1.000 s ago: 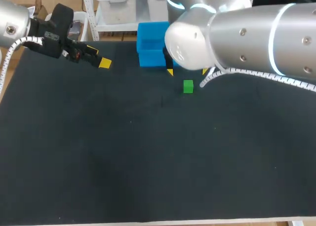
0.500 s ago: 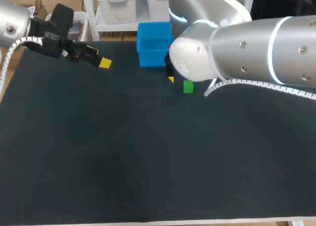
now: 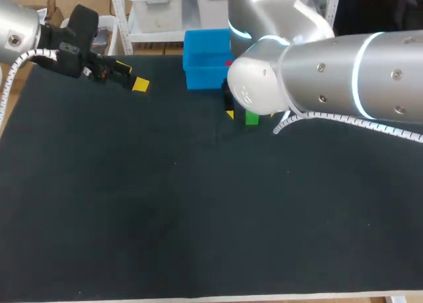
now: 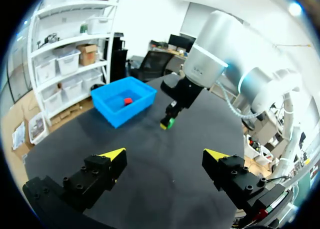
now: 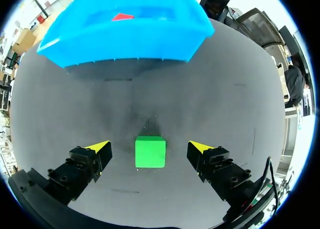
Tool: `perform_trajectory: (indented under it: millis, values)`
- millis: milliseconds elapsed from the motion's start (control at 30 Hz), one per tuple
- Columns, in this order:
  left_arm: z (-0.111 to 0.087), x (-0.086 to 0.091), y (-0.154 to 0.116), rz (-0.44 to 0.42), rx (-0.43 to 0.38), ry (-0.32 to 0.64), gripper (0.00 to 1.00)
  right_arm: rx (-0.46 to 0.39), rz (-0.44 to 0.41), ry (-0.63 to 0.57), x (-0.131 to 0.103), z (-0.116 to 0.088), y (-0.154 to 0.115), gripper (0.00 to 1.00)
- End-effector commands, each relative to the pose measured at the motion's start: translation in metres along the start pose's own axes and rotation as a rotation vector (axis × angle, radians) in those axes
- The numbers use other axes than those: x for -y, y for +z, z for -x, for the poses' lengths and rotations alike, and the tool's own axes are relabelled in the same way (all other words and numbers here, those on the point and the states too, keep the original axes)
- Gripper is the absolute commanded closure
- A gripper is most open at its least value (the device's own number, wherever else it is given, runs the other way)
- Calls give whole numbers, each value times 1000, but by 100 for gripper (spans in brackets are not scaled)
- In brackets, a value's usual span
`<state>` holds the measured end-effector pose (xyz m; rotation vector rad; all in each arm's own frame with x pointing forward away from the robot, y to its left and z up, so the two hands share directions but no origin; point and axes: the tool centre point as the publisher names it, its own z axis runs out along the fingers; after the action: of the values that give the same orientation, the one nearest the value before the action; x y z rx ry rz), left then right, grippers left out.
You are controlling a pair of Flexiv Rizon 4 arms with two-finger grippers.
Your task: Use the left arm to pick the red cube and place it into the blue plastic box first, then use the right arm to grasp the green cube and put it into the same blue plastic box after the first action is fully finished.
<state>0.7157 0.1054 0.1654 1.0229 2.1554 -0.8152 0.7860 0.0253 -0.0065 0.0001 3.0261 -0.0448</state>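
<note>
The green cube (image 5: 150, 151) rests on the black table, right between the spread fingers of my right gripper (image 5: 150, 148), which is open and touches nothing. In the head view the cube (image 3: 252, 118) peeks out under the right arm's wrist, with one yellow tip (image 3: 229, 114) beside it. Ahead of that gripper stands the blue plastic box (image 5: 125, 26) with the red cube (image 5: 122, 17) inside. The box (image 3: 205, 68) sits at the table's far middle. My left gripper (image 3: 132, 78) hovers open and empty at the far left; its wrist view shows the box (image 4: 125, 100), red cube (image 4: 128, 101) and green cube (image 4: 170, 122) far ahead.
The black table (image 3: 165, 204) stretches wide toward the near edge. The right arm's big silver links (image 3: 330, 71) hang over the table's right back part and hide part of the box.
The right arm has moved down and toward the green cube, so its fingers now straddle it. The left arm has stayed still.
</note>
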Motion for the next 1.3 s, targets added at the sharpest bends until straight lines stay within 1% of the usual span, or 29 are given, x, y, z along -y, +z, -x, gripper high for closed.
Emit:
perform_trajectory:
  millis: [33,133,167,200,267,500,633,933,1133,1300]
  values:
    - [-2,0,0,-1,7,3,0,-9,0,-1,-2,3,5,0]
    - [-2,0,0,-1,7,3,0,-13,-1,-3,-1,3,10,0]
    - [-2,0,0,-1,7,3,0,-15,-2,-3,-1,3,10,11]
    - [-2,0,0,-1,7,3,0,-17,-3,-2,0,3,11,55]
    - [-2,0,0,-1,7,3,0,-18,-4,-2,0,3,12,100]
    - [-2,0,0,-1,7,3,0,-20,-13,-4,2,1,9,100]
    - [-2,0,0,-1,7,3,0,-19,-25,-15,4,-1,-4,100]
    - [-2,0,0,-1,7,3,0,-6,-70,-31,25,1,-51,100]
    - [-2,0,0,-1,7,3,0,34,-99,-42,41,15,-90,100]
    - [-2,0,0,-1,7,3,0,99,-99,-68,50,30,-126,100]
